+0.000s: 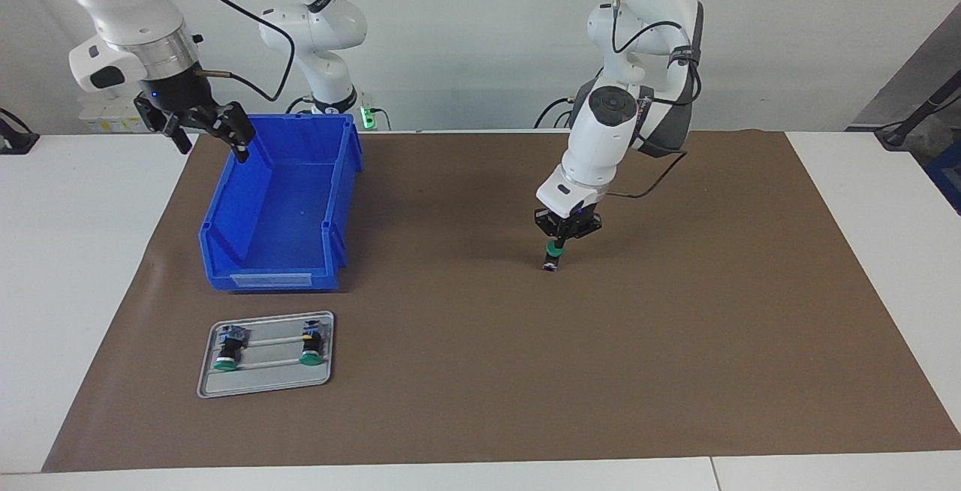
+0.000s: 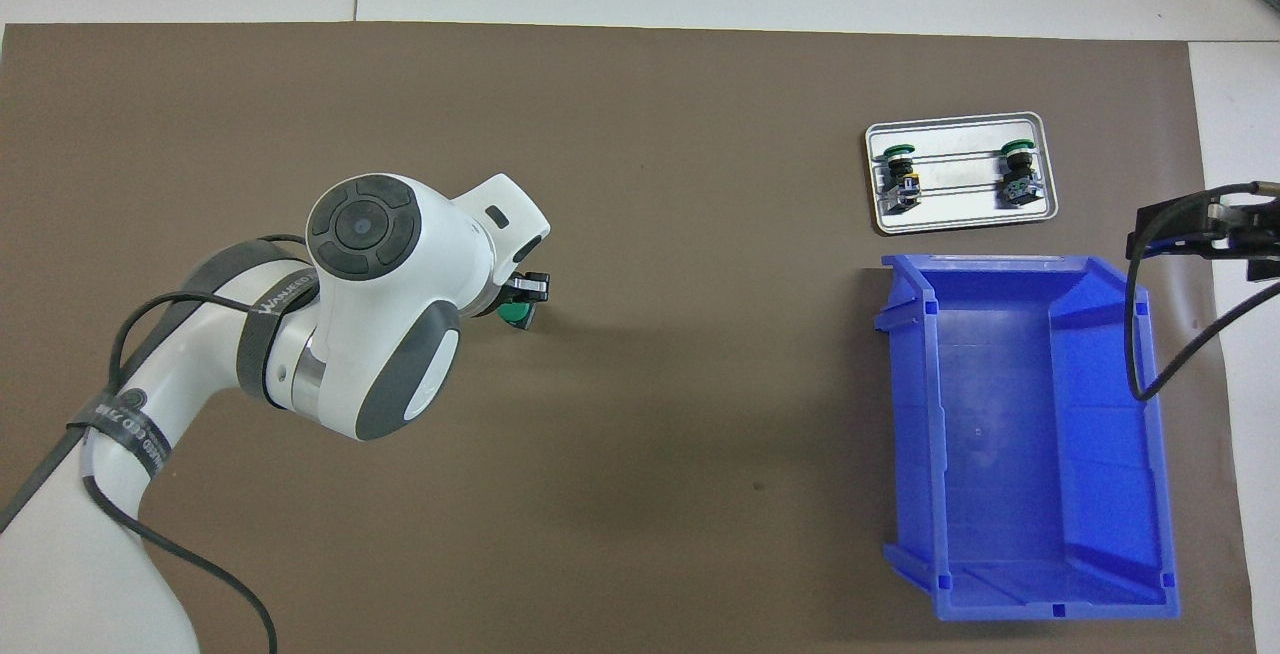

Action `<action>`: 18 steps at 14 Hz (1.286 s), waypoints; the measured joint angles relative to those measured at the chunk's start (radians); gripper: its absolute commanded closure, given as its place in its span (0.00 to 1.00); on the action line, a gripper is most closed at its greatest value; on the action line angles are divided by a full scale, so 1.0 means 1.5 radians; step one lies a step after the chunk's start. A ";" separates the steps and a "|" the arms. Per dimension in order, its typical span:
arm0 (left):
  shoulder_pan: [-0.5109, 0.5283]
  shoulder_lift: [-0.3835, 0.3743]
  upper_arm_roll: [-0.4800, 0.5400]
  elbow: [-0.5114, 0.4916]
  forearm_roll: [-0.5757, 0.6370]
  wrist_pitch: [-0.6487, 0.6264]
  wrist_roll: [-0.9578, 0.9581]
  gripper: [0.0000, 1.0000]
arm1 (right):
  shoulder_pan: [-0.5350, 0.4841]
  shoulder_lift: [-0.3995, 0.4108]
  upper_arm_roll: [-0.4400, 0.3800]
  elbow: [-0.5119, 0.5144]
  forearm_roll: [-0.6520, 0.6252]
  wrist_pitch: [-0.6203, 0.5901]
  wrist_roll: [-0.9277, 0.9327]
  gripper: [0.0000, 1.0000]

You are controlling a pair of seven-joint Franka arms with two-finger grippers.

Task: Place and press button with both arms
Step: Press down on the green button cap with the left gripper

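Note:
My left gripper (image 1: 559, 242) is shut on a green-capped button (image 1: 554, 251) and holds it upright over the middle of the brown mat, cap up. Its bluish base is at or just above the mat; I cannot tell which. In the overhead view the green cap (image 2: 516, 313) pokes out beside the left gripper (image 2: 525, 296), mostly hidden under the arm's wrist. My right gripper (image 1: 210, 144) is open and empty, raised near the blue bin's end farthest from the robots, and shows in the overhead view (image 2: 1200, 234).
A blue open bin (image 1: 270, 277) (image 2: 910, 414) stands toward the right arm's end. Farther from the robots, a small metal tray (image 1: 266, 384) (image 2: 960, 219) holds two look-alike buttons (image 1: 227, 348) (image 1: 311, 344) lying on their sides.

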 measured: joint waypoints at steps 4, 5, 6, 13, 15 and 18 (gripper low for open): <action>0.000 0.005 0.000 -0.012 0.000 0.009 0.000 1.00 | 0.000 0.000 -0.001 -0.003 0.000 0.000 0.000 0.00; 0.000 0.005 0.000 -0.017 0.000 0.016 0.000 1.00 | 0.000 0.000 -0.001 -0.004 0.000 0.000 0.000 0.00; 0.000 0.005 0.000 -0.024 0.000 0.025 0.000 1.00 | 0.000 0.000 -0.001 -0.004 0.000 0.000 0.000 0.00; -0.003 -0.008 0.000 -0.057 0.000 0.071 0.000 1.00 | 0.000 -0.002 -0.001 -0.007 0.000 0.000 0.000 0.00; -0.003 -0.007 0.002 -0.041 0.000 0.050 0.000 1.00 | 0.000 -0.003 -0.001 -0.007 0.000 0.000 0.000 0.00; 0.005 -0.003 0.007 0.036 0.000 -0.053 0.000 1.00 | 0.000 -0.004 -0.001 -0.009 0.000 0.000 0.000 0.00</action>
